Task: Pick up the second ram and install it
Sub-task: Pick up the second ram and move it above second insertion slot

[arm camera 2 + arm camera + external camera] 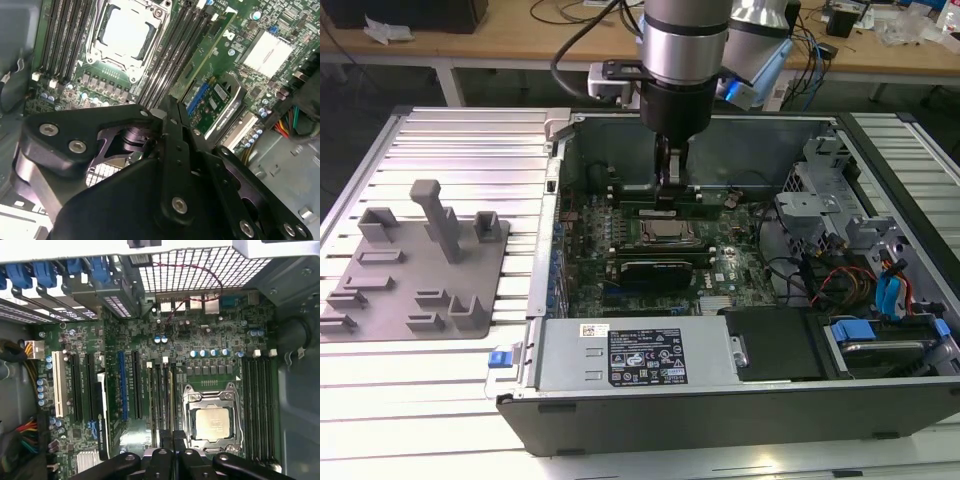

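My gripper [668, 182] reaches down into the open computer case [550, 300], just behind the CPU socket [666, 233]. Its fingers [163, 456] stand close together on the second ram [202, 52], a thin green stick held above the board. In the first wrist view the ram [171, 400] runs away from the fingertips as a narrow line. From the exterior view the ram [708, 196] is a green strip behind the socket. The fingers look shut on the middle of the stick, though the contact itself is hidden.
A grey fixture tray [415, 265] lies on the ribbed table at the exterior view's left. Inside the case are a black expansion card [660, 270], the power supply [630, 350] in front and a drive cage [825, 205] with cables on the right.
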### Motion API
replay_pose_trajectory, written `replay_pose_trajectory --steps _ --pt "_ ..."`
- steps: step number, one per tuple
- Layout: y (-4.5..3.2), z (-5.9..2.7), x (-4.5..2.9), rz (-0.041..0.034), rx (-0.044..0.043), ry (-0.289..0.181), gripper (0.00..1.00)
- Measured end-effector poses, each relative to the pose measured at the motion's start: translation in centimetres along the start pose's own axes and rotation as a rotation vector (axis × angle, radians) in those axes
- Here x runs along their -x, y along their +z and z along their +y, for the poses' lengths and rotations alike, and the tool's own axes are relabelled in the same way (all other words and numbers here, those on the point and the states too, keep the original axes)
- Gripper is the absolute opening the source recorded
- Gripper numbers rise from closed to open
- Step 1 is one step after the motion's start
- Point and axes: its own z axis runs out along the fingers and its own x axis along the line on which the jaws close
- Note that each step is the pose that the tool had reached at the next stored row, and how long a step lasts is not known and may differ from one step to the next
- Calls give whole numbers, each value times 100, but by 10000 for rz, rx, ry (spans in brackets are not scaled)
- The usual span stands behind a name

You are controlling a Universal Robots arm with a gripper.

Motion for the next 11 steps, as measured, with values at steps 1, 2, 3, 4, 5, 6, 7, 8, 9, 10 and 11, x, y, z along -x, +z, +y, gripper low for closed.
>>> replay_pose_trajectory --steps 1,2,3,4,5,6,7,8,9,10,11 --pt "16 0 3 0 0 -33 9" --pt "31 0 6 0 -1 -78 9" --pt "50 1 11 -2 -6 -165 9" --pt "55 2 16 -3 -15 -223 9" --pt "59 2 20 -4 -23 -264 9" --pt "71 2 22 -4 -29 -292 9" --pt "93 3 23 -5 -33 -307 9" --pt "121 4 24 -4 -34 -316 9" --pt "141 7 25 -3 -37 -319 9" --pt "150 7 26 -4 -41 -321 9" --pt "157 7 26 -4 -43 -322 9"
